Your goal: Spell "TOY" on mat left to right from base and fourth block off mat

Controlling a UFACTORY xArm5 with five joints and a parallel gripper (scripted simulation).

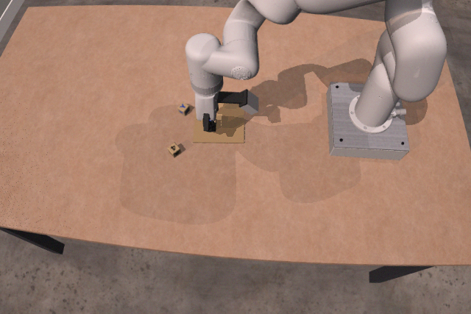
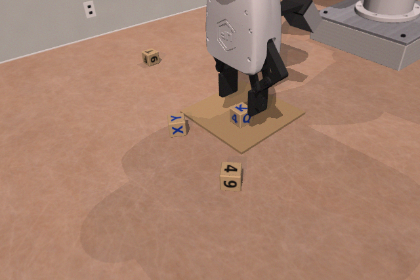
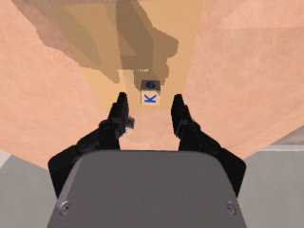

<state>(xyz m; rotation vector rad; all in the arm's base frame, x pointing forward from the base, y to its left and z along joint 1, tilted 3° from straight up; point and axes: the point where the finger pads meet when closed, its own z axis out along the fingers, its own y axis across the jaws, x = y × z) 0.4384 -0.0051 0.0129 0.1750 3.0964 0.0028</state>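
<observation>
My gripper (image 2: pixel 243 101) (image 3: pixel 150 102) is open above the mat (image 1: pixel 201 138) (image 2: pixel 241 144) (image 3: pixel 185 28). A block with a blue K on top (image 2: pixel 240 115) (image 3: pixel 150 98) stands on the mat, below the gap between the fingers; neither finger appears to touch it. A block with a blue Y on top (image 1: pixel 183 108) (image 2: pixel 176 124) lies off the mat, just beyond its edge. A block with a black 4 on top (image 1: pixel 174 149) (image 2: pixel 231 176) lies off the mat. Another block (image 2: pixel 150 57) lies farther off, with a 1 and a 6 showing. No T or O shows.
The arm and gripper hide part of the mat and table in the top view. The robot's base plate (image 1: pixel 342 118) (image 2: pixel 356 39) stands on the table (image 1: pixel 95 189) (image 2: pixel 84 185) on the mat's other side from the Y block. A block (image 3: pixel 130 122) is partly hidden behind the left finger in the wrist view.
</observation>
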